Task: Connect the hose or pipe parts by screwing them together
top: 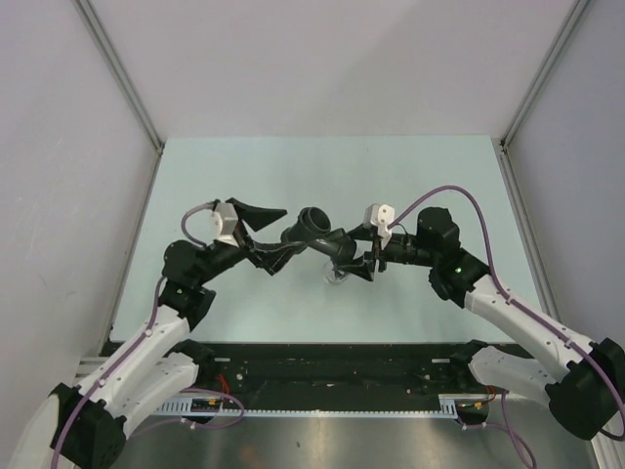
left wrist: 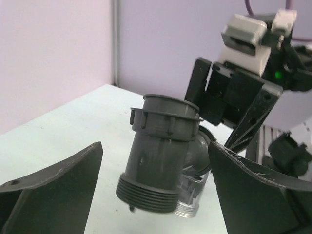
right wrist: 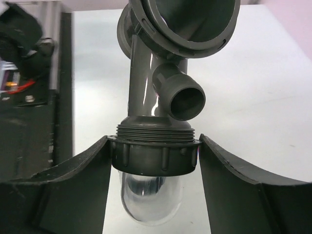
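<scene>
A dark grey pipe fitting hangs above the table between both arms. My right gripper is shut on its ribbed threaded collar, one finger on each side. A clear domed cup hangs under the collar, and an angled branch sticks out above it. In the left wrist view the fitting's tube tilts, its threaded end pointing down. My left gripper stands open around that tube, and both fingers are clear of it. From above, the left gripper sits just left of the fitting and the right gripper just right.
The pale green table lies below the arms. Grey walls enclose it at the back and both sides. A black strip with cables runs along the near edge between the arm bases.
</scene>
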